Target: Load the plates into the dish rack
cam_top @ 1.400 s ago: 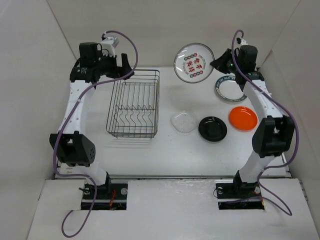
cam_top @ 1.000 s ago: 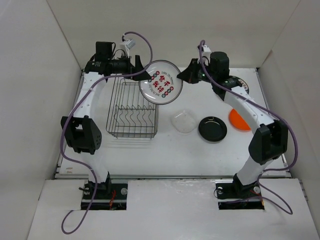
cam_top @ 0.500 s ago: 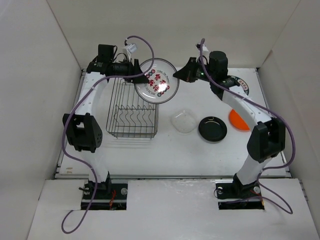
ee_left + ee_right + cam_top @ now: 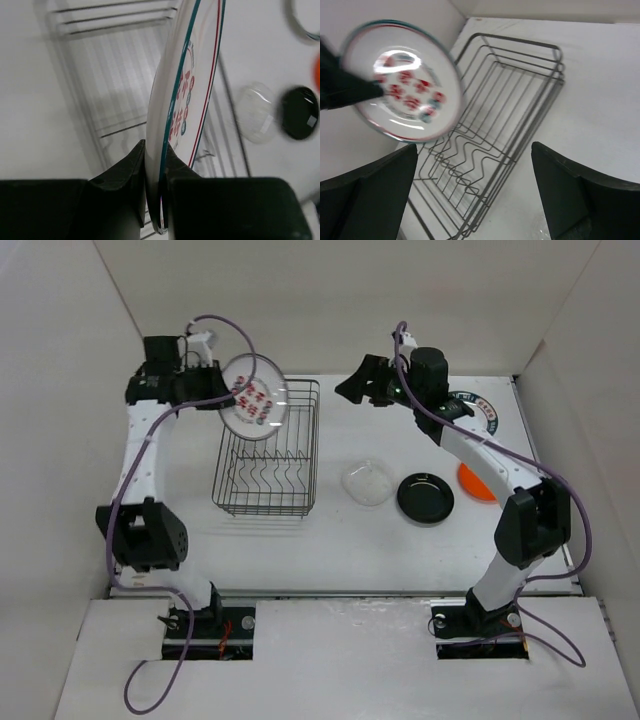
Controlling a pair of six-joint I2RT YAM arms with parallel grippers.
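Note:
My left gripper point(image 4: 224, 398) is shut on the rim of the white plate with red marks point(image 4: 253, 400), holding it tilted above the far end of the dish rack point(image 4: 265, 455). The left wrist view has that plate point(image 4: 187, 100) edge-on, pinched between the black fingers point(image 4: 125, 170). My right gripper point(image 4: 352, 386) hangs open and empty to the right of the rack. In its wrist view the plate point(image 4: 400, 107) and the rack point(image 4: 505, 110) lie ahead. A clear plate point(image 4: 367, 483), a black plate point(image 4: 425, 497), an orange plate point(image 4: 474, 485) and a dark-rimmed plate point(image 4: 480, 408) lie on the table.
White walls point(image 4: 90, 390) close in the table on three sides. The right arm point(image 4: 480, 455) crosses over the orange and dark-rimmed plates and hides part of each. The rack's zigzag prongs point(image 4: 268, 480) hold nothing.
The red-marked plate passed from the right gripper to the left. The left gripper shut on it and carried it left over the rack. The right gripper opened and stayed behind.

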